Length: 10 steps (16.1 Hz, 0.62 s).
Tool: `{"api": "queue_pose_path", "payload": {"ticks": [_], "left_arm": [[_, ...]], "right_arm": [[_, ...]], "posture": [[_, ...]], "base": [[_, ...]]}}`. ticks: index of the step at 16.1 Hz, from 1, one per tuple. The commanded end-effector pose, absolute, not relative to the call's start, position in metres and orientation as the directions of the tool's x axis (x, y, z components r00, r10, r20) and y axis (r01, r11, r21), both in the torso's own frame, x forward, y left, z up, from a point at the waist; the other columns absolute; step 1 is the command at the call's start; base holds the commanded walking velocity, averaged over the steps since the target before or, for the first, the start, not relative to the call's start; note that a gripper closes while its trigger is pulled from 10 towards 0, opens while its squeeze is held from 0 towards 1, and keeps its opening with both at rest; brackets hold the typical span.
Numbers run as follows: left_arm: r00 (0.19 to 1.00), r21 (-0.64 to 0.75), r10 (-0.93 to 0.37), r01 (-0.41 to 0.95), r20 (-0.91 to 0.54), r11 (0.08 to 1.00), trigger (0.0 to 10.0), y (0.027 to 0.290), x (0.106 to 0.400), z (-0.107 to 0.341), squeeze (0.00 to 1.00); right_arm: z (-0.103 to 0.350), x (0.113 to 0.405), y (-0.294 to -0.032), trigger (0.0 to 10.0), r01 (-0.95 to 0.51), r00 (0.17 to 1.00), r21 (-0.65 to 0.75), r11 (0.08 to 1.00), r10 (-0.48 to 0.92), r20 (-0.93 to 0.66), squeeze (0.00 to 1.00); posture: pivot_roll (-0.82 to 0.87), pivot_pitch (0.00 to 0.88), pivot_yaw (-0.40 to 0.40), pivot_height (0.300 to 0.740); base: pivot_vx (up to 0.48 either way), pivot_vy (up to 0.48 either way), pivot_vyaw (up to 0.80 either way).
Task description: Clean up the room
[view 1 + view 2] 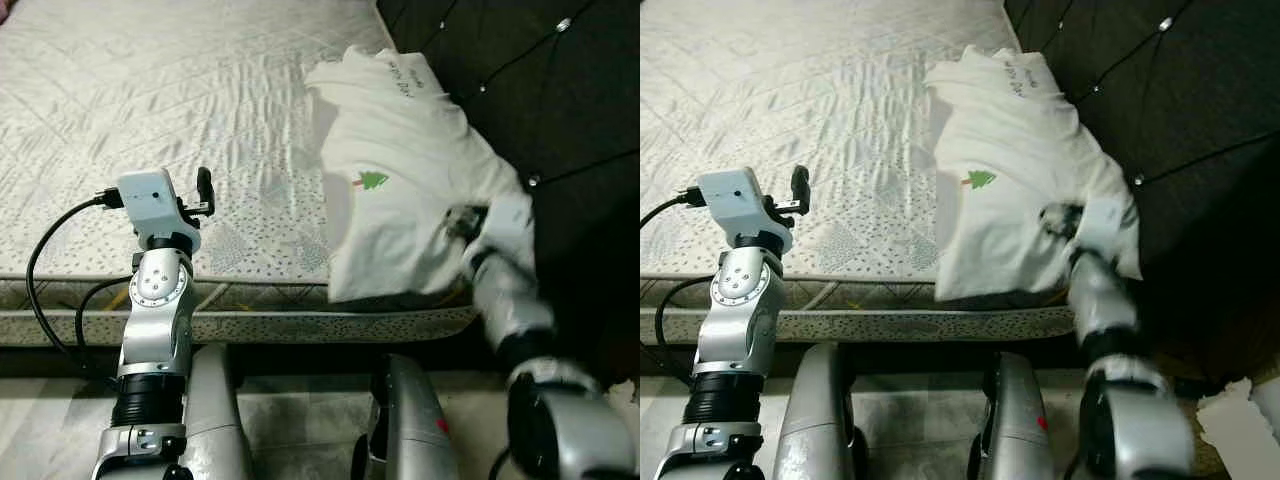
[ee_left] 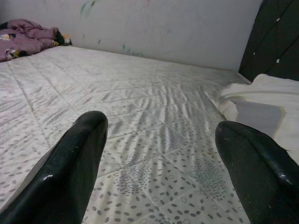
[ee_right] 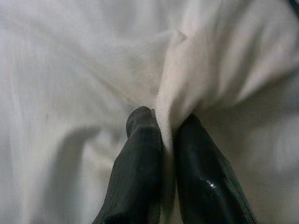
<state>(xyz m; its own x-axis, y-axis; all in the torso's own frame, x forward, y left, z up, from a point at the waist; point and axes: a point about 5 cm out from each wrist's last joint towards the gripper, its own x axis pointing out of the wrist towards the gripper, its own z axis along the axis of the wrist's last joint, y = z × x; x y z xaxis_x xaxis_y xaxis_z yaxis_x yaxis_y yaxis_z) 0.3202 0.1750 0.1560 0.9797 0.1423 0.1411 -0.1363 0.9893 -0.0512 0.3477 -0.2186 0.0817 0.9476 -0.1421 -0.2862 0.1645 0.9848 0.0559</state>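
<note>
**Right claw pinching the white shirt at the bed's corner**

In the right wrist view we see what the head views cannot settle: the right claw has its two black fingers pressed together on a raised fold of the white shirt, the cloth caught between them; from the head views the same claw is half buried in the fabric and blurred. The left wrist view gives us the far end of the bed, where a purple bundle of cloth lies against the pale wall, things the head views leave out; it also shows the left claw with its fingers spread wide apart, nothing between them, held above the mattress.

Around the shirt we find a dark tufted headboard on the robot's right, close beside the garment; white torn scraps lie on the floor near the bed's corner; a black cable loops from the left wrist past the mattress edge.

The shirt itself is white and rumpled, with a small green tree print and some writing near its upper edge; it lies on the mattress corner beside the headboard, its lower part hanging over the bed's edge.
</note>
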Motion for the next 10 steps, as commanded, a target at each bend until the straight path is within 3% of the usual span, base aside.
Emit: {"api": "queue_pose_path", "payload": {"ticks": [1, 5, 8, 10], "left_arm": [[0.98, -0.054, 0.139, -0.132, 0.146, 0.99, 10.0, 0.174, 0.321, 0.156, 0.0], [0.979, -0.062, 0.152, -0.144, 0.138, 0.988, 10.0, 0.179, 0.318, 0.147, 0.0], [0.972, -0.052, 0.19, -0.184, 0.136, 0.981, 10.0, 0.185, 0.314, 0.141, 0.0], [0.971, -0.028, 0.196, -0.194, 0.137, 0.981, 10.0, 0.187, 0.307, 0.137, 0.0]], "right_arm": [[0.087, 0.348, -0.22, 10.0, 0.163, 0.954, 0.036, 0.986, -0.148, -0.262, 1.0], [0.103, 0.346, -0.227, 10.0, 0.188, 0.978, 0.031, 0.982, -0.184, -0.103, 1.0], [0.138, 0.339, -0.22, 10.0, 0.135, 0.982, -0.025, 0.991, -0.13, 0.139, 1.0], [0.143, 0.329, -0.215, 10.0, 0.117, 0.977, -0.037, 0.992, -0.108, 0.182, 1.0]], "posture": [[0.06, 0.0, -0.071, 0.537], [0.05, 0.0, -0.065, 0.537], [0.03, 0.0, -0.068, 0.537], [0.03, 0.0, -0.07, 0.537]], "base": [[0.0, 0.0, 0.0], [0.0, 0.0, 0.0], [0.0, 0.0, 0.0], [0.0, 0.0, 0.0]]}}
